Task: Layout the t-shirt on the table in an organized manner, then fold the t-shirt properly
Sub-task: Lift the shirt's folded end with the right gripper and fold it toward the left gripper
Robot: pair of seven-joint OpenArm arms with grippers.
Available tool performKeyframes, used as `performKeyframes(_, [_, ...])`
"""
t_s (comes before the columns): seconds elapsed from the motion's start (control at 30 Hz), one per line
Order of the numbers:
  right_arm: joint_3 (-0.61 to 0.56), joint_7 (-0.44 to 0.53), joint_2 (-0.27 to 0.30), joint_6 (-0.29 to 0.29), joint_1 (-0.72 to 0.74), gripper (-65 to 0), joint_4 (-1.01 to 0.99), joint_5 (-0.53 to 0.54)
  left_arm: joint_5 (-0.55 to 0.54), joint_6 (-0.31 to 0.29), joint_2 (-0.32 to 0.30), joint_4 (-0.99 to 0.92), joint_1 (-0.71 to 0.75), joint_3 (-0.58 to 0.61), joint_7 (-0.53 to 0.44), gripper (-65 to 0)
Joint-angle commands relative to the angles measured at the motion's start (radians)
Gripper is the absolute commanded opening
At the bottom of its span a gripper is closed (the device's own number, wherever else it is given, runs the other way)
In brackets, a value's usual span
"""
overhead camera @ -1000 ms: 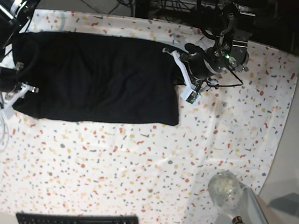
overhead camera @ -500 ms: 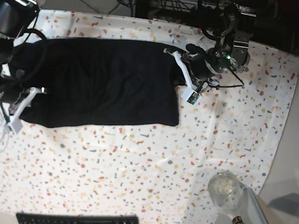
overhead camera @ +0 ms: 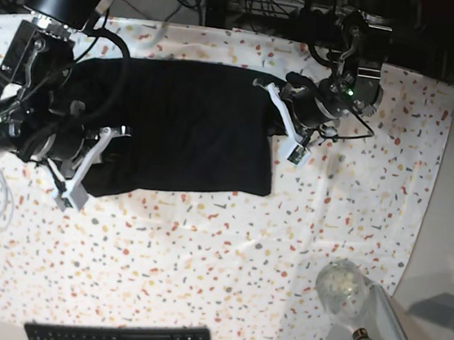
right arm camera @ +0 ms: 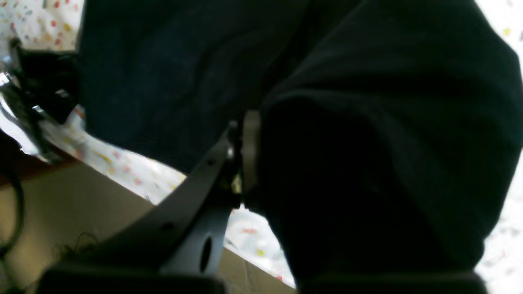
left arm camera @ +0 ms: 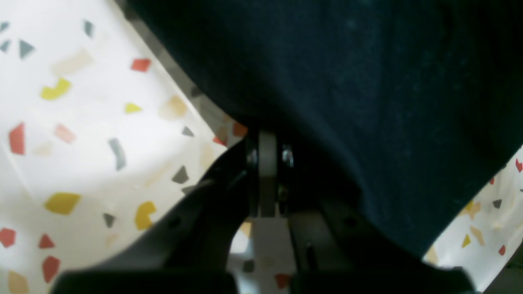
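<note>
T-shirt (overhead camera: 183, 124) pinched in both claws.

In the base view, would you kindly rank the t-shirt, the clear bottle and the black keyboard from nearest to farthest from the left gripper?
From the left gripper, on the view's right:
1. The t-shirt: its edge is clamped in the gripper.
2. The clear bottle: lower right, at the table's corner.
3. The black keyboard: bottom edge, farthest.
</note>
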Motion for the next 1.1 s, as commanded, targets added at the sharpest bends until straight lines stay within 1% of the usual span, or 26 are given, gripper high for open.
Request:
performKeyframes(0.0, [-0.001, 0.014, -0.01, -0.027, 0.014, -65.0, 0.033, 0.025, -0.012, -0.008, 0.0, 0.015, -0.009, -0.002, -0.015, -65.0])
performKeyframes(0.07, [-0.02, 0.014, -0.021, -0.062, 0.002, -65.0, 0.043, 0.027, -0.012, -0.008, 0.0, 0.015, -0.009, 0.0, -0.015, -65.0])
performKeyframes(0.13, [-0.075, 0.014, -0.021, -0.068, -0.008, -65.0, 0.043, 0.027, -0.012, -0.008, 0.0, 0.015, -0.009, 0.004, -0.015, -65.0])
performKeyframes(0.37, [-0.19, 0.027, -0.035, -0.071, -0.02, -65.0, 0.038, 0.027, -0.012, -0.008, 0.0, 0.015, -0.009, 0.001, -0.015, -65.0])
performKeyframes(0.47, [-0.23, 0.033, -0.035, -0.1, -0.015, -65.0, 0.013, 0.027, -0.012, -0.008, 0.0, 0.015, -0.009, 0.0, -0.015, -65.0])
performKeyframes(0.57, [-0.262, 0.036, -0.036, -0.102, -0.008, -65.0, -0.025, 0.028, -0.012, -0.008, 0.0, 0.015, -0.009, 0.001, -0.015, -65.0])
performKeyframes(0.67, [-0.299, 0.081, -0.036, -0.102, -0.006, -65.0, -0.051, 0.028, -0.012, -0.001, 0.0, 0.015, -0.009, 0.009, -0.015, -65.0])
performKeyframes(0.8, [-0.349, 0.14, -0.036, -0.103, 0.012, -65.0, -0.122, 0.028, -0.011, 0.047, 0.002, 0.015, -0.009, 0.012, -0.015, -65.0])
performKeyframes(0.93, [-0.369, 0.186, -0.036, -0.103, 0.039, -65.0, -0.209, 0.028, -0.011, 0.05, 0.002, 0.015, -0.009, 0.012, -0.015, -65.0])
performKeyframes(1.07, [-0.369, 0.239, -0.038, -0.103, 0.063, -65.0, -0.246, 0.028, -0.011, 0.05, 0.002, 0.015, -0.009, 0.012, -0.015, -65.0])
